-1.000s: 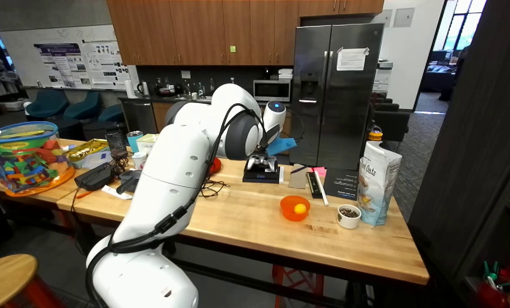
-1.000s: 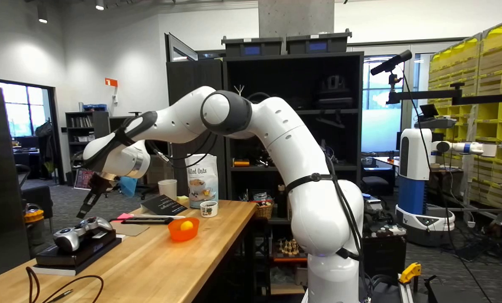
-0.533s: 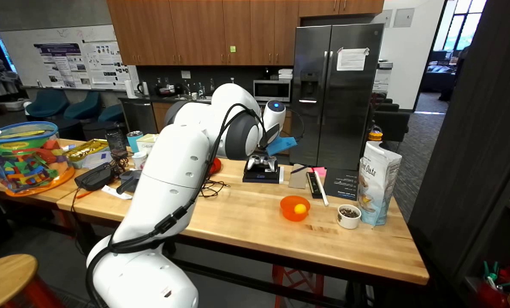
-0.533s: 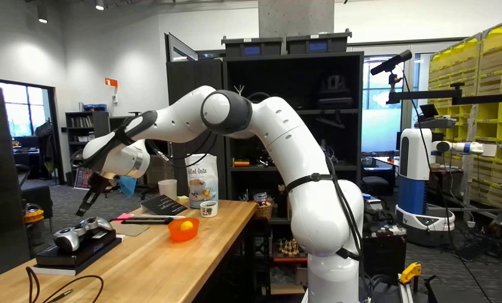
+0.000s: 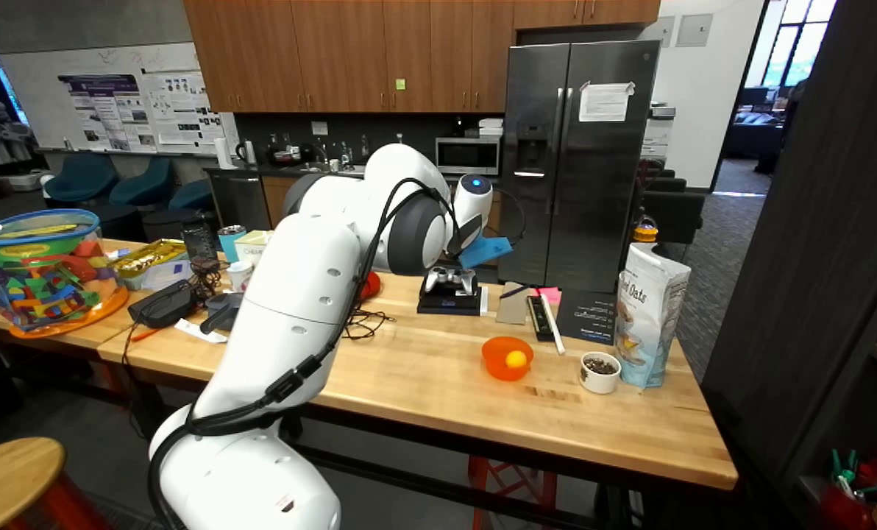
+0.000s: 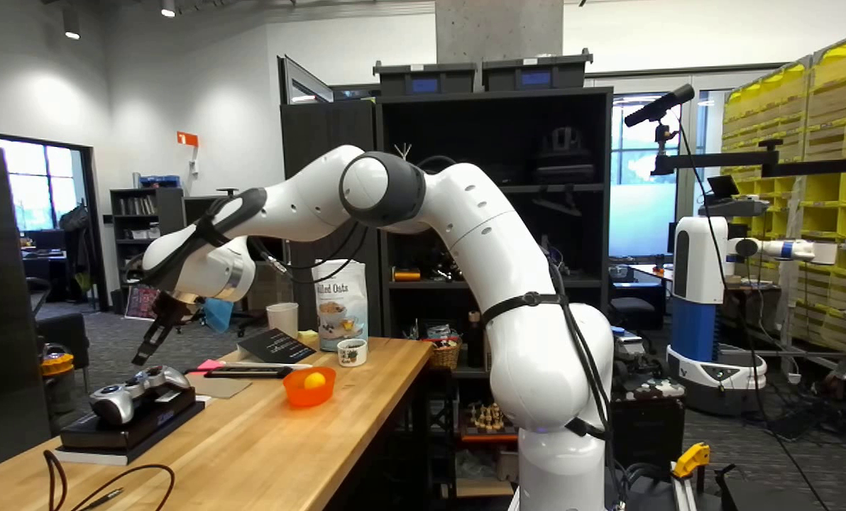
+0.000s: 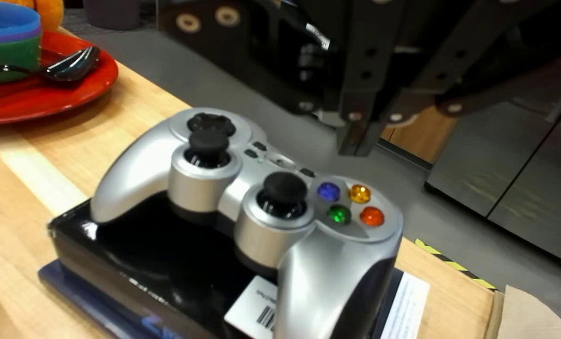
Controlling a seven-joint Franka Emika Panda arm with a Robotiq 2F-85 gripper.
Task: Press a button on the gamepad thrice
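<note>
The gamepad is silver with two black sticks and lies on a black box. It fills the middle of the wrist view [image 7: 250,172] and shows in both exterior views [image 5: 451,278] [image 6: 139,390]. Its blue button [image 7: 329,191], yellow button [image 7: 359,193], green button [image 7: 339,214] and red button [image 7: 372,216] sit at its right end. My gripper [image 7: 354,153] is shut with nothing between its fingertips. In an exterior view the gripper [image 6: 140,358] hangs just above the gamepad's far end, apart from it. The gamepad's front edge and underside are hidden.
The black box [image 7: 167,254] lies on a flatter dark item at the table's far edge. A red plate [image 7: 73,101] with stacked bowls and a spoon stands left in the wrist view. An orange bowl [image 5: 494,364] with a ball and a black cable [image 6: 132,468] lie nearby.
The hand and gripper have shifted very slightly to the right in both exterior views and stay just above the gamepad. The gamepad has not moved.
</note>
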